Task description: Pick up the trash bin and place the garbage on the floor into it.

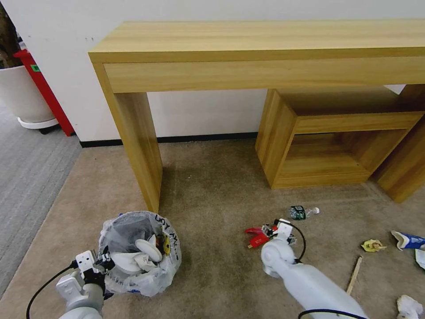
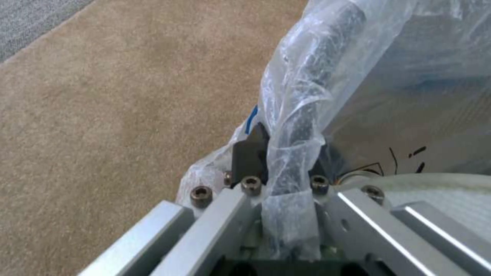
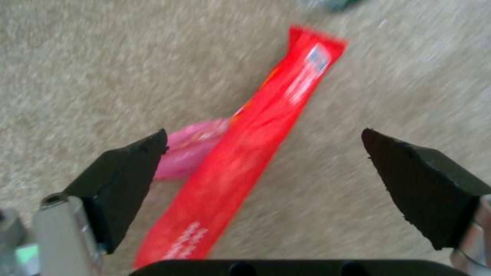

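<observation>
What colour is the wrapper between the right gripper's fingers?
Bright red wrapper with white print, clearest in the right wrist view.

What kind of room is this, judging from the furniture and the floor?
Probably an office or hotel-style room. A long wooden console desk stands against a plain white wall, with a matching open side unit beneath it. The floor is beige carpet meeting grey ribbed carpet, and a large white planter stands nearby.

One trash bin [image 1: 141, 252], two slippers [image 1: 148, 250] inside — one bottle [image 1: 302, 212], one wooden stick [image 1: 354, 275], one red wrapper [image 3: 245, 153].
</observation>
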